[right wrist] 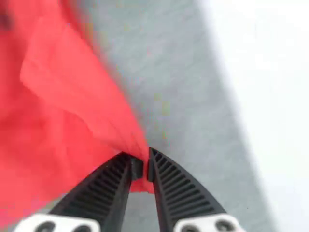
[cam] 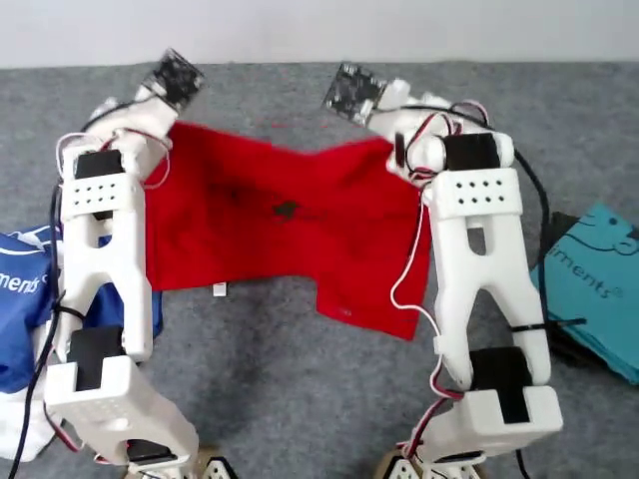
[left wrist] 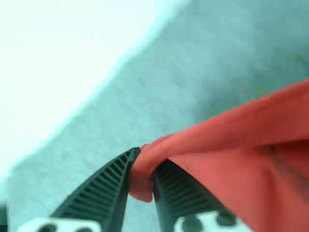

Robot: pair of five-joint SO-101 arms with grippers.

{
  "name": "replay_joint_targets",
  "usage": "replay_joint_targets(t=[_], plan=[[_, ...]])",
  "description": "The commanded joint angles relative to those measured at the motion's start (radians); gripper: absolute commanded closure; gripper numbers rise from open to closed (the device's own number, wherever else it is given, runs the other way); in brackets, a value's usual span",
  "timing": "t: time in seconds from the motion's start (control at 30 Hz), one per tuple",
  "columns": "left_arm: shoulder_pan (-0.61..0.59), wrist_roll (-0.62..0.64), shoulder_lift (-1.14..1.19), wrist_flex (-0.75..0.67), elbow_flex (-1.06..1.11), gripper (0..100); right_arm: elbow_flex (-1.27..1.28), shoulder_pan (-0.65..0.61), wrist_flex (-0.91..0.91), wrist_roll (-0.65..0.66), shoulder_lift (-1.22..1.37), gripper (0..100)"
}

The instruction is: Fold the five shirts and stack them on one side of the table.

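Observation:
A red shirt [cam: 270, 225] is stretched out between the two arms over the grey table, with a small dark print near its middle. My left gripper [left wrist: 141, 162] is shut on the red shirt [left wrist: 231, 145] at its far left corner, cloth bunched between the black ribbed fingers [left wrist: 104, 186]. My right gripper [right wrist: 140, 164] is shut on the red shirt [right wrist: 58, 121] at its far right corner. In the high view the left arm [cam: 105, 215] stands along the shirt's left edge and the right arm [cam: 474, 230] along its right edge.
A blue shirt [cam: 25, 299] with white under it lies at the left edge by the left arm's base. A teal shirt [cam: 594, 284] lies on dark cloth at the right edge. The grey table [cam: 290, 399] ends at a white wall at the back.

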Motion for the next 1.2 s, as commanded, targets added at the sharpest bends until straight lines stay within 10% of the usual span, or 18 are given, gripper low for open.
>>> replay_joint_targets(t=[0.0,0.53,1.17], plan=[[-0.008,0.032,-0.021,-0.086,-0.005,98,-0.009,-0.015,-0.128,-0.008,-0.018,98.8],[-0.003,-0.393,-0.012,0.48,0.079,98,-0.005,-0.041,0.524,-0.002,-0.016,98.8],[-0.087,-0.419,-0.023,0.775,0.015,91,-0.009,0.016,0.835,-0.008,-0.077,76.0]])
